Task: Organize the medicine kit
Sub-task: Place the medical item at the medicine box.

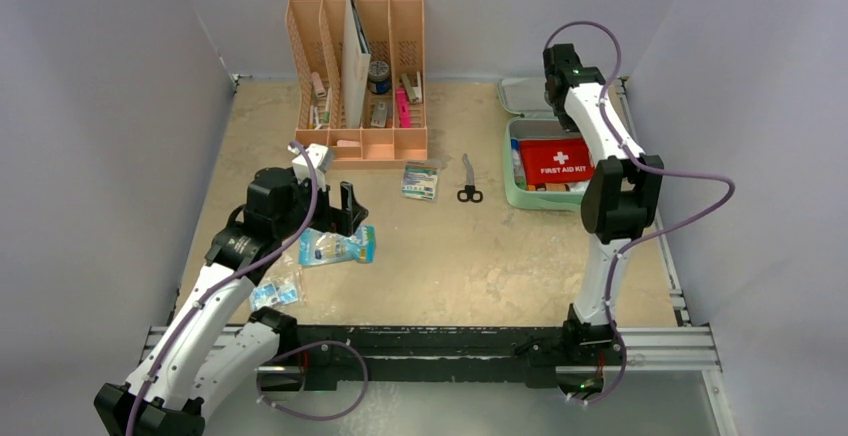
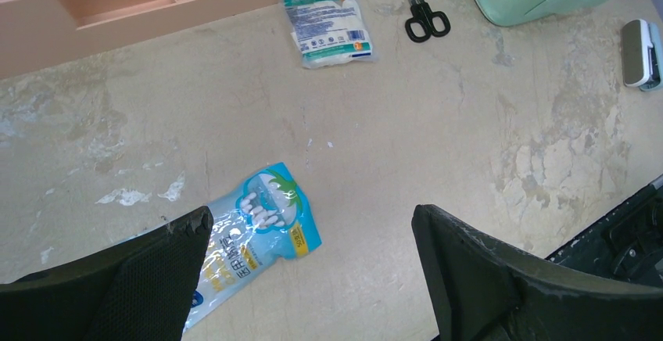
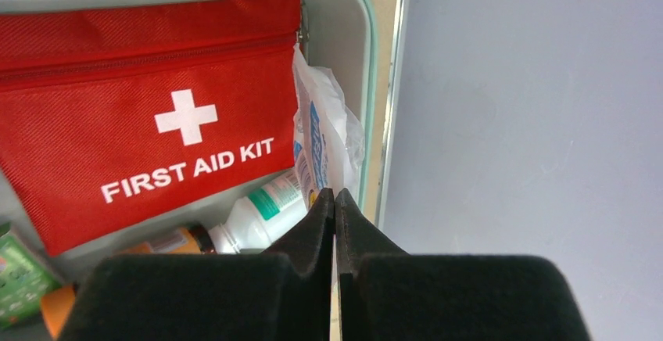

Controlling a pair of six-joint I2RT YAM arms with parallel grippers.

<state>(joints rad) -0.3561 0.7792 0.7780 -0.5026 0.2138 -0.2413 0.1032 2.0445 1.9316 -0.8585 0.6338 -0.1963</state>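
The medicine kit (image 1: 513, 178), a mint-green case, lies open at the right with its lid (image 1: 520, 96) laid back. Inside are a red first aid pouch (image 3: 148, 114), a white bottle (image 3: 254, 220), an amber bottle (image 3: 168, 241) and a clear packet (image 3: 324, 134). My right gripper (image 3: 335, 194) hangs shut and empty over the kit's right side. In the top view its fingers are hidden under the arm. My left gripper (image 2: 313, 212) is wide open high above the table near a blue swab pouch (image 2: 262, 224), and its left finger covers the pouch's lower end.
A peach slotted organizer (image 1: 360, 66) stands at the back. A gauze pack (image 2: 327, 16) and black-handled scissors (image 2: 422, 12) lie between it and the kit. A clear packet (image 1: 275, 291) lies near the left arm. A small white and grey object (image 2: 639, 52) sits by the kit.
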